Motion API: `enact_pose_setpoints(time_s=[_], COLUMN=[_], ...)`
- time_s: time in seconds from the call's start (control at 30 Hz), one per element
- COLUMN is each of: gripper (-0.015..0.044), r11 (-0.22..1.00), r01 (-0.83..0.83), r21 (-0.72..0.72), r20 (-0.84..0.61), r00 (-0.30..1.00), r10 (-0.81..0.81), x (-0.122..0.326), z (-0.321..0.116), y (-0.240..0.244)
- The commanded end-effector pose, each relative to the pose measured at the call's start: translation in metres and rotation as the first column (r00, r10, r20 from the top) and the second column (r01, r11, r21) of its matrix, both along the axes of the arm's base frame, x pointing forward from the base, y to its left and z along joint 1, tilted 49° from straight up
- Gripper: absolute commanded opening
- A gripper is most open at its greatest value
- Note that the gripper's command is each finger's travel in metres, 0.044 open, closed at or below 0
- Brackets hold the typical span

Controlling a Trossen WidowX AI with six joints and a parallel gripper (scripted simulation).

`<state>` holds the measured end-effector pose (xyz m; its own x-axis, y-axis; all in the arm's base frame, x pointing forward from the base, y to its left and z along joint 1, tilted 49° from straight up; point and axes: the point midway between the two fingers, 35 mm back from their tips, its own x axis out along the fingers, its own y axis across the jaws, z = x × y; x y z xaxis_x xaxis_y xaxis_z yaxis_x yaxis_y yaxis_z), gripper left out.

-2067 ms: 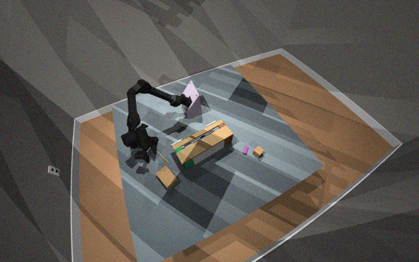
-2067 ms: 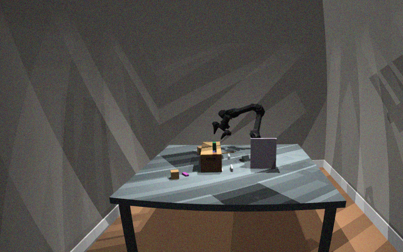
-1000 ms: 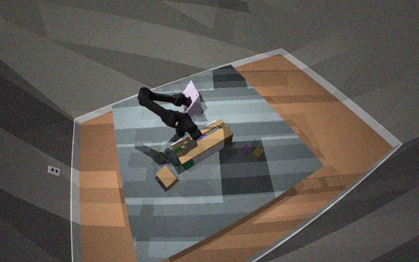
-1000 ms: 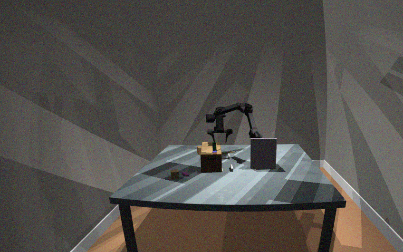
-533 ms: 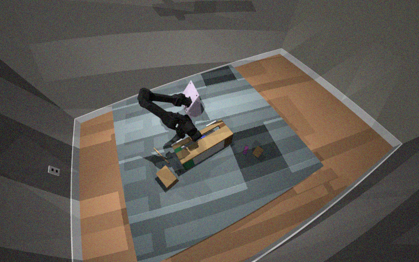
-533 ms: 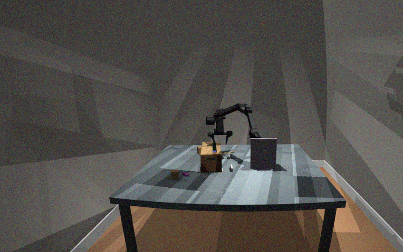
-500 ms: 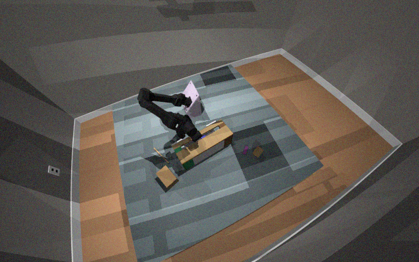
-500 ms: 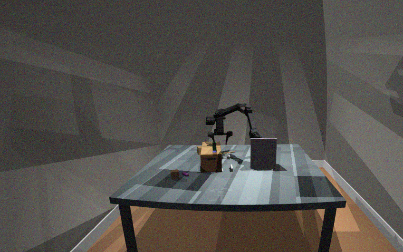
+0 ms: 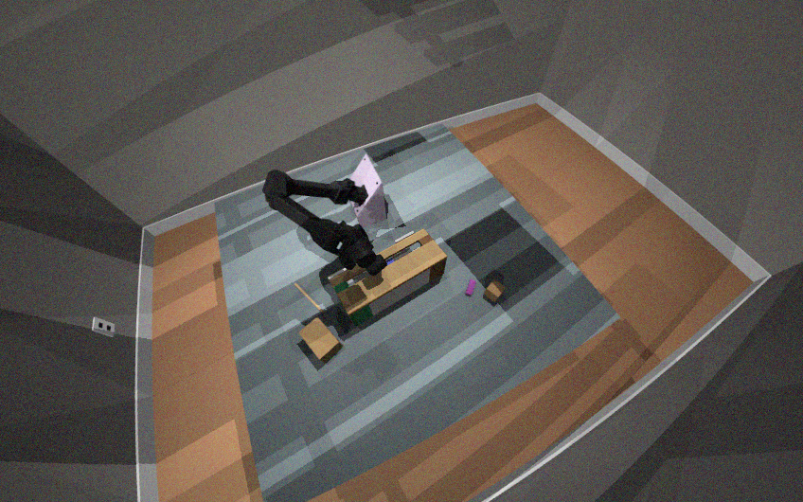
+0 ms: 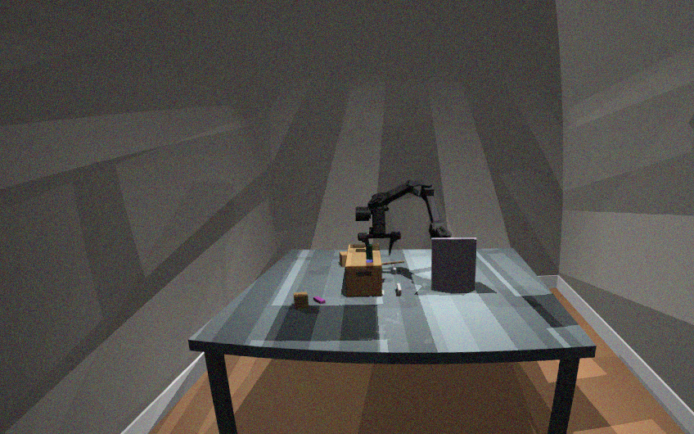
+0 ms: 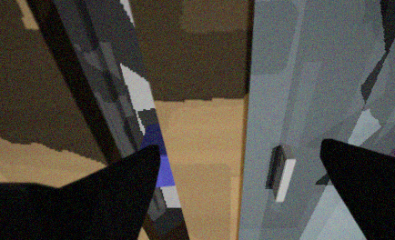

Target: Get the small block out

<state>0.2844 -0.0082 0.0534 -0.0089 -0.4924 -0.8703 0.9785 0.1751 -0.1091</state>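
Observation:
The wooden box (image 9: pixel 414 263) (image 10: pixel 362 284) (image 11: pixel 203 132) stands on the table with a long slot in its top. A blue block (image 9: pixel 390 262) (image 10: pixel 369 261) (image 11: pixel 165 170) shows inside through the slot; how it rests on the shelf is hidden. A green part (image 9: pixel 361 313) marks the box's left end in the top view. My gripper (image 10: pixel 378 250) (image 11: pixel 238 150) is open and empty, low over the box. In the wrist view, one fingertip overlaps the slot beside the blue block and the other lies over the table side. Any contact with the box cannot be told.
A large wooden block (image 9: pixel 319 338) and a thin stick (image 9: pixel 308 295) (image 10: pixel 392 263) lie near the green end. A small wooden cube (image 9: pixel 492 292) (image 10: pixel 300 300) and magenta piece (image 9: pixel 471 287) (image 10: pixel 318 299) lie beyond the other end. A pale panel (image 10: pixel 452 264) and white-faced piece (image 10: pixel 398 289) (image 11: pixel 285 179) are alongside.

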Motion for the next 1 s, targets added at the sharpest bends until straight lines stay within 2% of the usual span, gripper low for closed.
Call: enact_pose_setpoints(time_s=[0.0, 0.53, 0.97], gripper=[0.0400, 0.0400, 0.0400], r11=[1.000, 1.000, 1.000], r01=[-0.004, -0.003, 0.000], r21=[-0.004, -0.007, -0.003], r20=[-0.001, -0.001, 0.000], r00=[1.000, 1.000, 1.000], r10=[0.004, 0.003, 0.000], x=[0.000, -0.002, -0.007], z=[-0.004, -0.018, -0.035], y=[-0.006, -0.027, -0.008])
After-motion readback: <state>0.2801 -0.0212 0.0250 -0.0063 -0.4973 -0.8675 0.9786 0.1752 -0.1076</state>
